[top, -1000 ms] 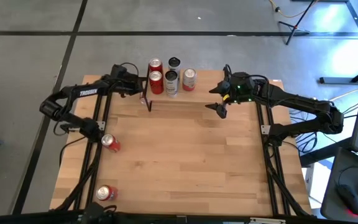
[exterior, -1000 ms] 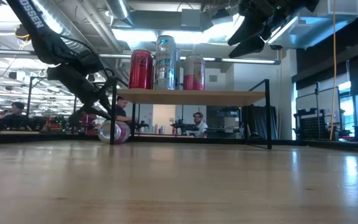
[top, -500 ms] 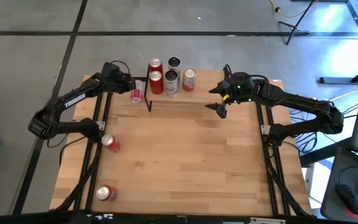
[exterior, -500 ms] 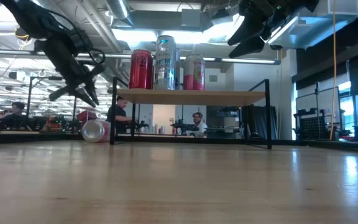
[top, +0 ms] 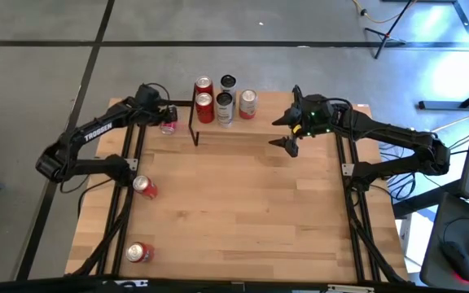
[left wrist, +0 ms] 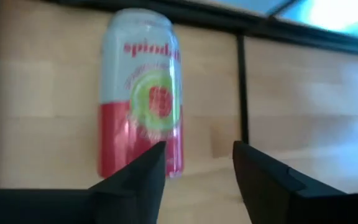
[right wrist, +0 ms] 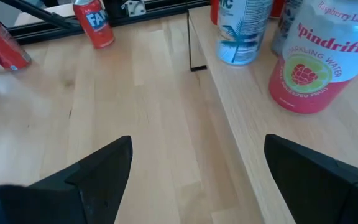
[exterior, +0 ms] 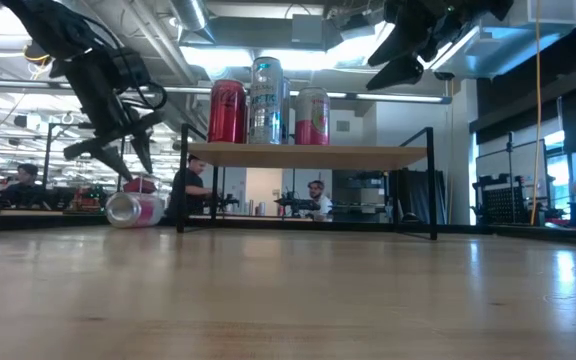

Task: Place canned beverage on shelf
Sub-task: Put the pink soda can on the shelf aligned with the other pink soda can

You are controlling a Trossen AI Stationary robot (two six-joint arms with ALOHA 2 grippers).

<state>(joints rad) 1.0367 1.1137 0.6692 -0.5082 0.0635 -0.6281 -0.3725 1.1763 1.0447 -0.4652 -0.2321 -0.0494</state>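
A pink-and-silver can (top: 168,125) lies on its side on the pale, grained wooden tabletop (top: 243,212), just left of the shelf (exterior: 308,155) at the table's far edge, so it is not on the shelf. The left gripper (top: 163,119) hangs above it with its dark, wedge-shaped fingers (left wrist: 143,180) parted and clear of the can's smooth printed wall; it grips nothing. In the low view the can (exterior: 135,208) rests beside the shelf's thin black leg, the gripper (exterior: 108,152) spread above it. The shelf is a flat light-wood board on slim black metal legs, carrying upright cylinders: two red cans (top: 204,107), a silver-and-blue can (top: 225,107), a dark-topped can (top: 229,82) and a pink can (top: 247,103). The right gripper (top: 287,130) hovers over the shelf's right end, its fingers (right wrist: 98,171) spread wide and empty. Two more red cans (top: 144,186) stand upright near the left edge, one nearer (top: 139,252).
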